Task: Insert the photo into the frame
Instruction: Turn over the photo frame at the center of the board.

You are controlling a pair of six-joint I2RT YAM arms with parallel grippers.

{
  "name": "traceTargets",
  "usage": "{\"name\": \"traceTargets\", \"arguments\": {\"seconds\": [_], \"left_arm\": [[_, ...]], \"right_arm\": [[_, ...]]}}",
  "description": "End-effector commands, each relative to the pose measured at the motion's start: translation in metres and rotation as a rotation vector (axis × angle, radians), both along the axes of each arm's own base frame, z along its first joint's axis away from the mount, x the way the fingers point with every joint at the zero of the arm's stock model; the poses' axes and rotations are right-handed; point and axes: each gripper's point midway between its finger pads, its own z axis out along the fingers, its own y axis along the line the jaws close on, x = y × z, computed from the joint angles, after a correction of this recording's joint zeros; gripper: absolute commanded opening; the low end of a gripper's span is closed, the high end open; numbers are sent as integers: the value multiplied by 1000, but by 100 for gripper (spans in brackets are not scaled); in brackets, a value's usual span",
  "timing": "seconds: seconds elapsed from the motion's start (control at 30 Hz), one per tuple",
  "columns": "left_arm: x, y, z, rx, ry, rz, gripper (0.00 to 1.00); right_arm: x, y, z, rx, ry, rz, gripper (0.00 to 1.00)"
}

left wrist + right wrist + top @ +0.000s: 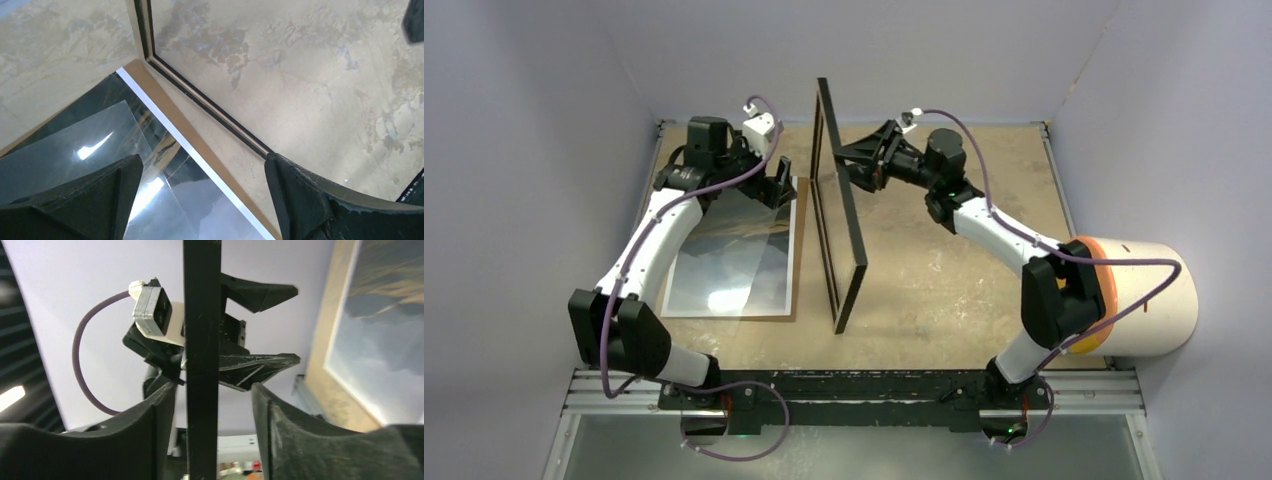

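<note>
The worn tan bench (944,280) carries the frame (848,200), standing upright on one long edge near its middle; just left of it a brown backing board (796,270) lies flat with the photo (734,260) on it, landscape face up; the right jaws straddle the frame's rim near the middle of its upper long side, parted, not clamping it; the left jaws hang wide over the photo's far right corner.

We see the frame (839,215), black narrow rim w/ empty opening, standing upright on its long edge at centre. The photo (734,255), glossy misty landscape, lies flat, face up, just left of it.
</note>
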Motion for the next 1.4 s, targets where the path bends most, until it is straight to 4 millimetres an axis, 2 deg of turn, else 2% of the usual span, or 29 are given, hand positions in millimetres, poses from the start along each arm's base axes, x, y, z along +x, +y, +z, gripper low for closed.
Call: {"name": "traceTargets", "arguments": {"seconds": [0.0,0.07,0.3,0.43,0.57,0.73,0.87,1.13,1.37], "left_arm": [[16,4,-39,83,51,37,100],[19,5,-62,130,83,46,100],[14,1,-117,253,127,36,100],[9,-4,-143,322,134,21,100],[3,-3,-168,439,127,-21,100],[9,6,-186,563,36,-60,100],[15,17,-206,652,44,-53,100],[13,4,-222,601,82,-60,99],[7,10,-234,650,101,-71,99]], "right_arm": [[-2,-38,-20,-133,-31,-7,70],[3,-57,-30,-206,-27,-45,77],[12,-108,-52,-360,-1,-126,82],[14,-128,-68,-520,-6,-159,82],[12,-141,-93,-653,8,-165,81],[9,-154,-129,-753,-10,-173,78],[6,-160,-156,-790,3,-188,78],[4,-169,-203,-884,66,-131,77],[9,-180,-244,-951,173,-132,78]]}}
